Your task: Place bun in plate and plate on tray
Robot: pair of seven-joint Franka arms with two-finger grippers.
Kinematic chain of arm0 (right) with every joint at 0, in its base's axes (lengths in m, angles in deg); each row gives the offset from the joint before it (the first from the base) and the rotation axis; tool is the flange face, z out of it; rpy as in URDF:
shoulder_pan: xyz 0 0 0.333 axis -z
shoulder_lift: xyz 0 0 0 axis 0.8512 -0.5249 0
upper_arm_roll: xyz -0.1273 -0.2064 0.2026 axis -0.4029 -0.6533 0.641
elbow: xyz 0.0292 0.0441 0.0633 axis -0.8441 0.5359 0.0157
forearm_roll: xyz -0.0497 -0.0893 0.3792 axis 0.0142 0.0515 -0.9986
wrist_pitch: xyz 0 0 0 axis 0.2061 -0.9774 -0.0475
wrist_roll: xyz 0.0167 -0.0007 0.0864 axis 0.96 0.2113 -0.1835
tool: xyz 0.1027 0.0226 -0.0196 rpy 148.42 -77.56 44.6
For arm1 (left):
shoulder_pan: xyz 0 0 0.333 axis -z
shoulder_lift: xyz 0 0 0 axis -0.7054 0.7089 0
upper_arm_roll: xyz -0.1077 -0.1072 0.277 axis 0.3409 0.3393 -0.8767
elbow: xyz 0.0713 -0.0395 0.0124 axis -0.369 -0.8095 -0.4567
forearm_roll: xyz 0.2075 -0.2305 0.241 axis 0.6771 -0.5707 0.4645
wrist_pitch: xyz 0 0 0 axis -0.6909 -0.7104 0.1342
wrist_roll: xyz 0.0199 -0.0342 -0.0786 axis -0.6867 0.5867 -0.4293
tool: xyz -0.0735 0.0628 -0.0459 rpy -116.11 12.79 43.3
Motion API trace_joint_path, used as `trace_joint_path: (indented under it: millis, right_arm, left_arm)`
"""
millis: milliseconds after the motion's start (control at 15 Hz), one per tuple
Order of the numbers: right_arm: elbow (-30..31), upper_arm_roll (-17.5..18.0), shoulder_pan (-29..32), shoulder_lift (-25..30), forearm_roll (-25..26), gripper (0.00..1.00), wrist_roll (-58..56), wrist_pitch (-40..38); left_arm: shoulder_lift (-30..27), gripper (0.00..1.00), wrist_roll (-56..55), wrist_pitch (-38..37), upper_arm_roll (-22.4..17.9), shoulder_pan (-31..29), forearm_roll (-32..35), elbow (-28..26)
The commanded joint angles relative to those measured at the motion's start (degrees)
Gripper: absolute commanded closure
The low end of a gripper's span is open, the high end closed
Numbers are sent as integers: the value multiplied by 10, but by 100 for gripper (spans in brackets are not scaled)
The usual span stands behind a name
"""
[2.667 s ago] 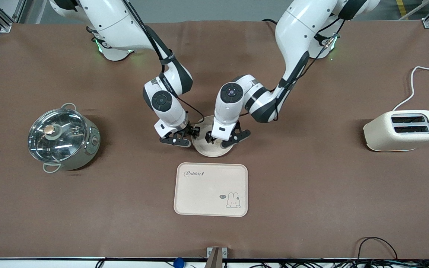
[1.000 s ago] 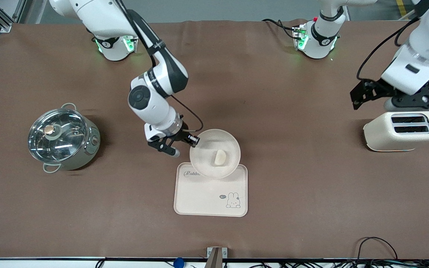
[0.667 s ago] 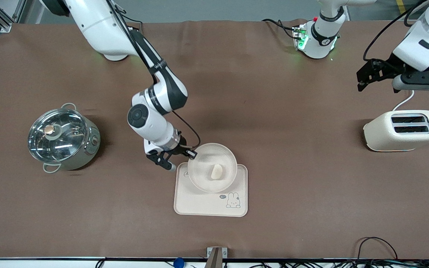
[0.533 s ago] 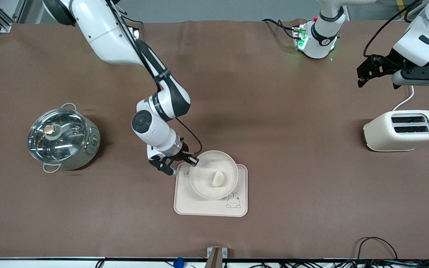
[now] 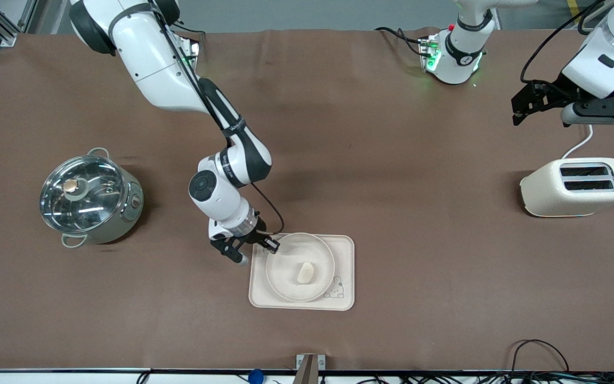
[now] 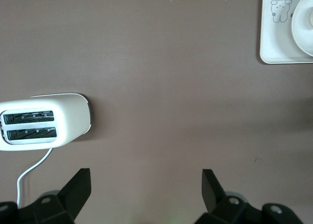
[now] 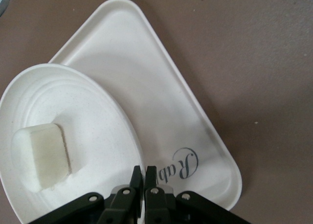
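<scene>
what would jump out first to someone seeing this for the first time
The right gripper, shut on the rim of the plate, has it over the tray in the middle of the table, with the bun lying in the plate. The left gripper waits open in the air above the toaster, and a lidded steel pot stands toward the right arm's end.

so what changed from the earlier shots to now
The right end effector, shut on the plate rim, carried the plate with the bun toward the front camera, over the tray. The left end effector left the plate, open, and now waits over the table near the toaster. Tray, pot and toaster stayed put.
</scene>
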Motion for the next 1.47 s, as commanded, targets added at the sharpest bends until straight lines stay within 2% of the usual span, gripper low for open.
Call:
trace_joint_path:
  millis: [0,400,467,533,600,867,1133,1267,1400]
  right_arm:
    - [-5,5,8,-10,-13,100,-4,-1]
    - [-13,5,10,-18,-13,100,1,-1]
    - [-13,5,9,-18,-13,96,2,-1]
    - [-13,5,5,-19,-13,81,-4,-1]
    - [-13,5,5,-19,-13,58,-4,0]
    - [-20,6,2,-14,-8,52,-3,-2]
    - [-23,4,9,8,-7,51,-4,-39]
    - [-21,-18,8,30,-6,49,-5,-82]
    - [-20,-40,6,55,8,38,-6,-138]
  left_arm:
    - [1,0,5,10,9,-9,1,-2]
    - [2,0,4,15,8,-10,1,-2]
    - [3,0,4,14,8,-10,1,-2]
    - [3,0,4,14,9,-9,1,-2]
    - [4,0,3,14,9,-9,0,-1]
    - [8,0,1,15,9,-10,0,0]
    - [8,0,-3,15,9,-7,-1,4]
    - [6,0,-3,14,9,-7,-1,4]
    - [6,0,-3,14,9,-8,-1,4]
